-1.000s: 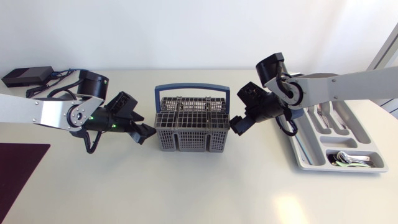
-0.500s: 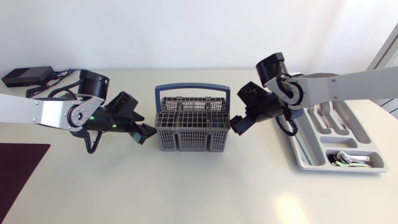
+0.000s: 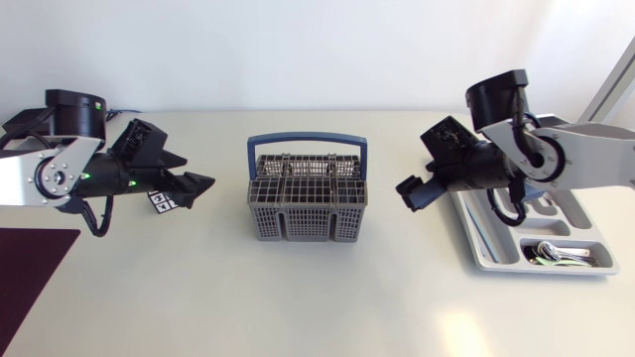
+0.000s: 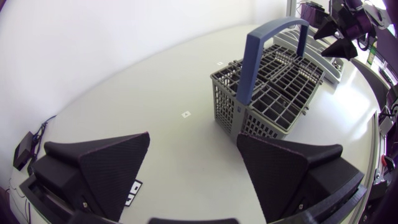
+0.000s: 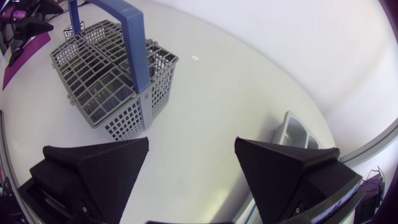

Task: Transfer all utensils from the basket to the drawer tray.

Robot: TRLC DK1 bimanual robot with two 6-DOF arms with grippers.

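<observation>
The grey wire basket [image 3: 306,196] with a blue handle [image 3: 306,141] stands mid-table; no utensil shows in its compartments [image 4: 280,87] [image 5: 106,78]. At the right edge lies the grey drawer tray [image 3: 580,203], with cutlery [image 3: 558,253] in its near compartment and more pieces [image 3: 518,186] further back. My left gripper [image 3: 195,187] hangs open to the left of the basket, well apart from it and holding nothing [image 4: 193,142]. My right gripper [image 3: 412,193] is open and empty too [image 5: 191,144], between the basket and the tray.
A black box with cables [image 3: 42,121] sits at the back left. A dark purple mat [image 3: 30,273] covers the front left corner. A small white marker tag [image 3: 162,201] lies under the left gripper. The tray's corner [image 5: 295,127] is beside the right gripper.
Both arms have drawn back from the basket's sides, the left one to the left and the right one toward the tray. Both grippers have stayed open.
</observation>
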